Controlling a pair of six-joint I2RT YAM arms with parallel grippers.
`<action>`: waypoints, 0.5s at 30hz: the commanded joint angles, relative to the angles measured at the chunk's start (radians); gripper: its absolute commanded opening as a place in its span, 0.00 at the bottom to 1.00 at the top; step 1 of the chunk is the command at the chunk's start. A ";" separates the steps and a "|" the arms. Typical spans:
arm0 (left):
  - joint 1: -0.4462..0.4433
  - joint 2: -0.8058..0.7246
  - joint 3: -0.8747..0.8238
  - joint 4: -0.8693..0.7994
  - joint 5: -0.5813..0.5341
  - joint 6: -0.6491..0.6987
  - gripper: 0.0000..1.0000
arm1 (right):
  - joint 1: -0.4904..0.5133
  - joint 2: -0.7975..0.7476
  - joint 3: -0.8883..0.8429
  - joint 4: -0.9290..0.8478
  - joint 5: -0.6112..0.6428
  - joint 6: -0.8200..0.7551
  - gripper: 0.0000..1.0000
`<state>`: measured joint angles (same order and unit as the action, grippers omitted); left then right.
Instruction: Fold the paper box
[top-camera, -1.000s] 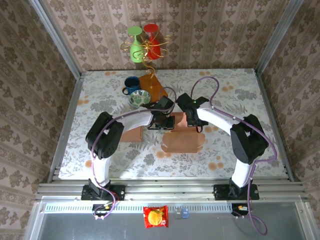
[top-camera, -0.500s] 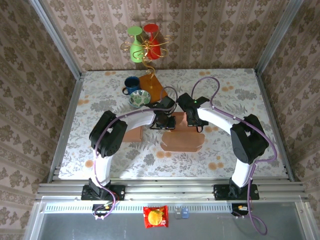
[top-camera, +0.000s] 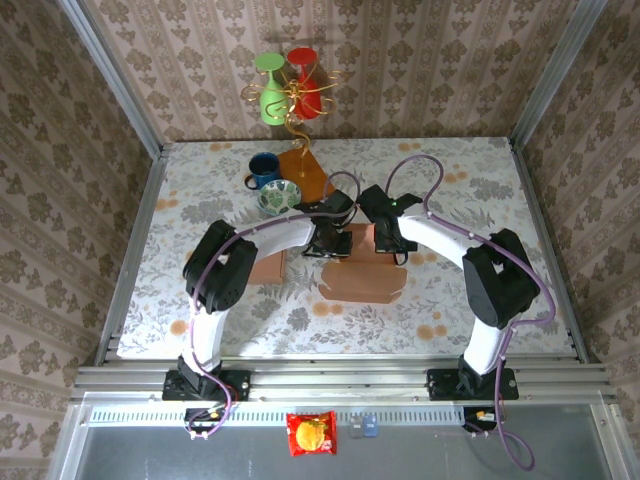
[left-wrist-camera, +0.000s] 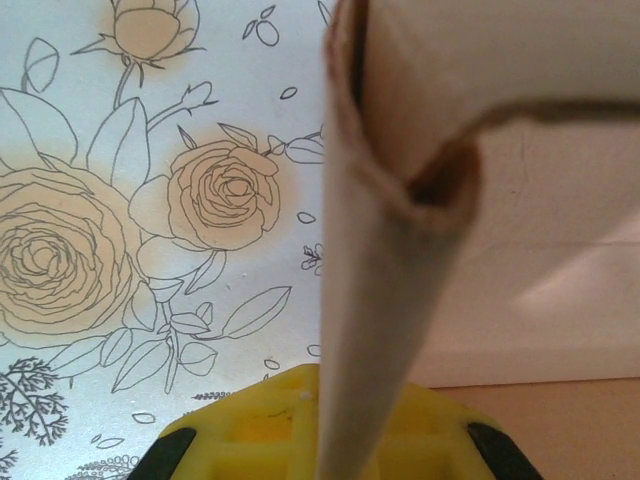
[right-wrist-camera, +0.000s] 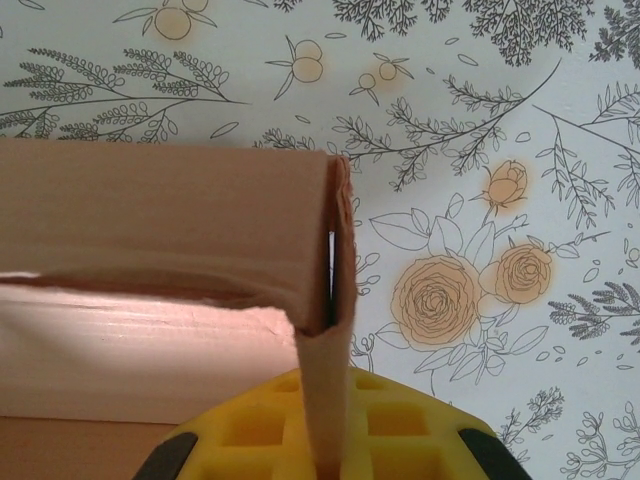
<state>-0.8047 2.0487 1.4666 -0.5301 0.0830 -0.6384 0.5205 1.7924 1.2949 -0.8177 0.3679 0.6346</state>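
Box: the paper box (top-camera: 362, 282) lies open on the desk (top-camera: 480, 190). Its open lid is on the near side of both tools, and one wall is raised between them.
Left tool: the left tool (left-wrist-camera: 345, 445) is clamped on the upright flap at its end of that wall, and the card rises straight out of its grip.
Right tool: the right tool (right-wrist-camera: 325, 440) is clamped the same way on the folded corner flap at its own end.
Tear risk: the corner just above the left tool looks curled and pinched. Drawing the tools apart, or lifting one higher than the other, would likely split that crease.
Slip risk: each tool holds thin card by its edge. A twist of either wrist could pull the card free and drop the wall flat.
Buckle risk: driving the tools toward each other would bow the wall between them.
Edges: the fold lines sit right above each grip, and raw card edges face both wrists.
Room, left: a bowl (top-camera: 278, 196), a mug (top-camera: 263, 168) and a wooden stand (top-camera: 305, 172) crowd the space beyond the left tool. A flat card (top-camera: 266, 266) lies just outward of it.
Room, right: the desk is bare beyond and outward of the right tool.
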 joint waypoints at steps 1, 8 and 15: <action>-0.075 0.063 -0.002 -0.151 -0.217 -0.034 0.00 | 0.027 0.011 -0.022 -0.048 0.079 0.025 0.00; -0.115 0.080 0.039 -0.178 -0.290 -0.025 0.00 | 0.027 0.013 -0.031 -0.038 0.067 0.033 0.00; -0.122 0.051 0.023 -0.138 -0.319 -0.008 0.00 | 0.027 0.016 -0.030 -0.034 0.060 0.031 0.00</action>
<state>-0.8295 2.0693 1.5124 -0.5877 -0.0216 -0.6514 0.5102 1.7687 1.2804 -0.7841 0.3176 0.6403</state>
